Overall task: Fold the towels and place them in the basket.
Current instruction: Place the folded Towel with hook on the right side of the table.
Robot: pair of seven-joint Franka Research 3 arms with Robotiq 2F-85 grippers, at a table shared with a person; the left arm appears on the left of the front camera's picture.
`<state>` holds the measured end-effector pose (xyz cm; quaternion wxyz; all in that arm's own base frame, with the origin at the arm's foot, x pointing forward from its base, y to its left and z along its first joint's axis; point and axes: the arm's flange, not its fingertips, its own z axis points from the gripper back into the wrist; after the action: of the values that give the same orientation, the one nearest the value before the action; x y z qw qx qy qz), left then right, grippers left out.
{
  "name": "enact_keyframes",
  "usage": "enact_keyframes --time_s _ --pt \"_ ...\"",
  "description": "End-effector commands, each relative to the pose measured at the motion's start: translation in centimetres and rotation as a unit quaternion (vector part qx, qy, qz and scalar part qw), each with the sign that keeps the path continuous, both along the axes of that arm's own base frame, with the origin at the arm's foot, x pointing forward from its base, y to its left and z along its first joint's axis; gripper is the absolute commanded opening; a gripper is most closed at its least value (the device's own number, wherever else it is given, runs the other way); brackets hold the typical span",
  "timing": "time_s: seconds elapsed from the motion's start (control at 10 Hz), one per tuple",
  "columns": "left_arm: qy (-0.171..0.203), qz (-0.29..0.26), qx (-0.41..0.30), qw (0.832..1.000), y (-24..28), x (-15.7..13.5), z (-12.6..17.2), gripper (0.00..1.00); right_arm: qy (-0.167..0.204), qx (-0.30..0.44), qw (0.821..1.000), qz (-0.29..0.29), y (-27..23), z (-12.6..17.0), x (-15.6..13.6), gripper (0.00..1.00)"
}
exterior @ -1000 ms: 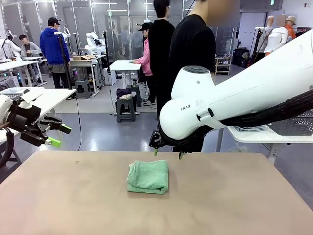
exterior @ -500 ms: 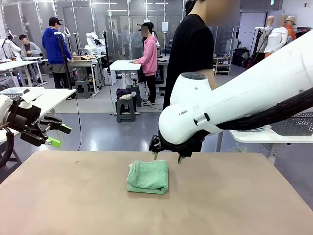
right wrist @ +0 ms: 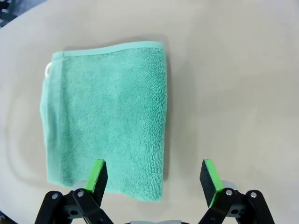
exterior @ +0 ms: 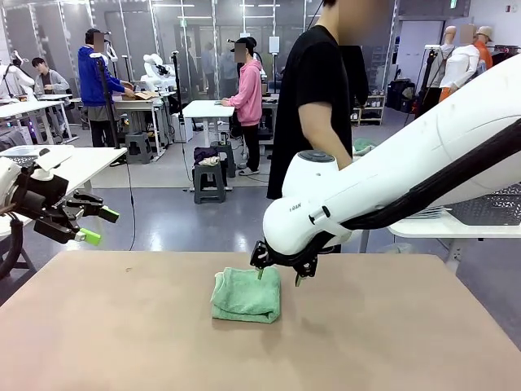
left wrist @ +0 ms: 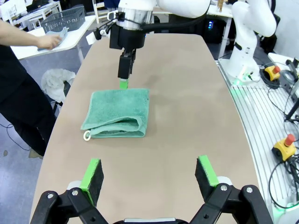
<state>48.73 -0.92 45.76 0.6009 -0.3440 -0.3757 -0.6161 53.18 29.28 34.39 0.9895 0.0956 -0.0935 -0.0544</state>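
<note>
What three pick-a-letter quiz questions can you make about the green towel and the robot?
1. Where is the towel?
A. On the table
B. In a basket
C. In a person's hand

2. What colour is it?
A. Red
B. Grey
C. Mint green

3. How are the right arm's jaws?
A. Shut on the towel
B. Open
C. Shut on nothing

Answers:
1 A, it lies folded on the tan tabletop.
2 C, its terry cloth is mint green in every view.
3 B, the green pads stand wide apart over the towel's edge.

Bright even overhead light, soft shadows, sharp
</note>
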Motion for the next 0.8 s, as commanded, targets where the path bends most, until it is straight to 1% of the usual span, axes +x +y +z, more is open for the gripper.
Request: enact_keyframes --time_s 0.0,0.2,0.5,0.7 --pt "-0.003 0.003 0.001 1.0 0.0 -0.1 0.1 1.0 -0.002 0.01 1.0 -0.006 0.3 -0.4 1.3 1.0" --pt "-0.003 0.003 0.001 1.0 0.0 -0.1 0.1 1.0 -0.008 0.001 1.0 -0.007 0.4 -1.7 1.9 1.0" --pt "-0.003 0.003 0.001 1.0 0.0 -0.1 0.1 1.0 -0.006 -0.007 1.0 0.004 1.0 -3.3 3.0 1.0" --pt "-0.003 0.003 0.001 1.0 0.0 -0.1 0.1 1.0 -0.002 -0.002 1.0 0.003 1.2 -4.0 3.2 1.0"
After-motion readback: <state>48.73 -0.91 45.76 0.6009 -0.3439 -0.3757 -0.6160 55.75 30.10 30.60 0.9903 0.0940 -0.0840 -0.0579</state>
